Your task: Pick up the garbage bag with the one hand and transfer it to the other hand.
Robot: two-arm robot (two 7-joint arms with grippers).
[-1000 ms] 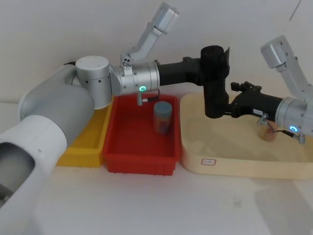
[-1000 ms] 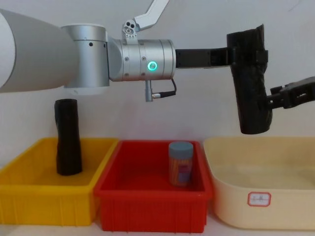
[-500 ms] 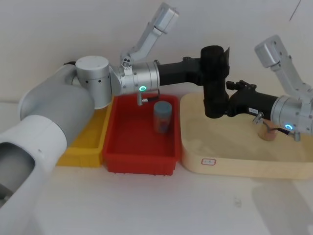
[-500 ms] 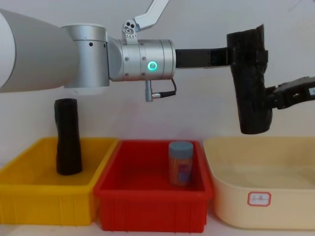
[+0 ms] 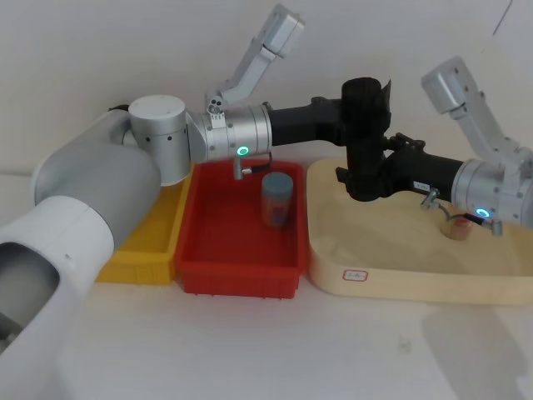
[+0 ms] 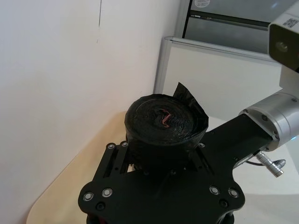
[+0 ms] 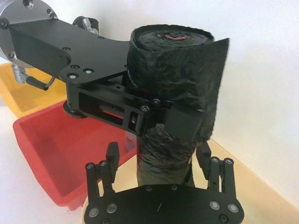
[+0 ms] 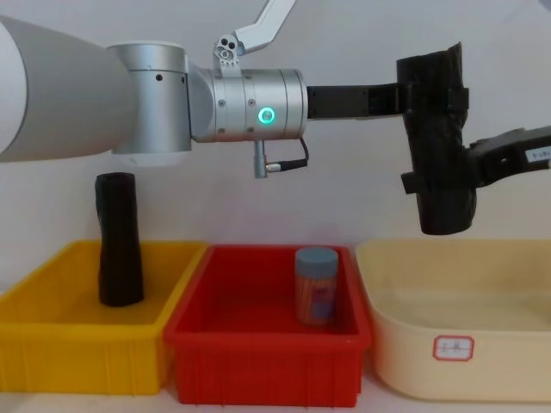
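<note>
The garbage bag [image 5: 366,125], a black matte roll with a ragged top flap and a small red mark on its end [image 6: 164,117], hangs upright in the air. My left gripper [image 5: 360,117], on the green-lit wrist, is shut on the bag's upper half [image 8: 435,86]. My right gripper [image 5: 358,179], on the blue-lit wrist, comes in from the right at the bag's lower half [image 8: 441,194]. In the right wrist view its fingers [image 7: 111,161] stand open on either side of the roll [image 7: 163,154], with a gap on each side.
Below the bag lie a red bin [image 5: 237,267] holding a blue-lidded can [image 5: 276,200] and a cream tray [image 5: 400,283] with a small brown object [image 5: 455,227]. At the left, a yellow bin [image 8: 52,353] holds another black roll [image 8: 119,241].
My right gripper has moved left toward the bag until its fingers straddle the lower half. The left arm and the bag have stayed still.
</note>
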